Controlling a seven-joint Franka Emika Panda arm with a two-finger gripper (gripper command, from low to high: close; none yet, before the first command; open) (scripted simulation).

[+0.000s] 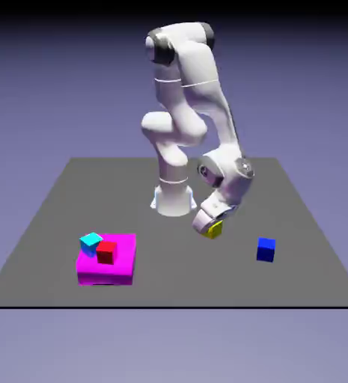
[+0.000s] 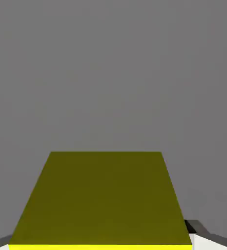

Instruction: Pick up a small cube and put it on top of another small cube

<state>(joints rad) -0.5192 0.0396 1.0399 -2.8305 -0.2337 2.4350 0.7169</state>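
From where I stand, over in the lower left of the exterior view, there's a magenta block (image 1: 120, 263), broad and low on the dark table (image 1: 176, 277). Two cubes share its top. The cyan cube (image 1: 91, 243) is toward the block's left edge, turned so that a corner points my way. Just to its right and a little nearer to me is the red cube (image 1: 107, 253), sitting squarer to my eye. They look very close together; I can't tell whether they touch.

In the middle of the frame the white arm (image 1: 199, 78) climbs from its base, bends over near the top and comes down on the right side, its hand tilted. Right of center, a bit below the middle of the frame, the gripper (image 1: 209, 228) is clenched around the yellow cube (image 1: 215, 230), the small one that matters here. Part of that cube is hidden behind the hand, and I can't tell from here whether its underside meets the table.

In the hand view the same cube looms large along the bottom, a dark olive face with a bright yellow strip under it, between the gripper's two sides. Plain gray fills the rest above it.

Farther right, in the lower right of the exterior view, the blue cube (image 1: 266, 250) sits alone on the table, well apart from the yellow one.
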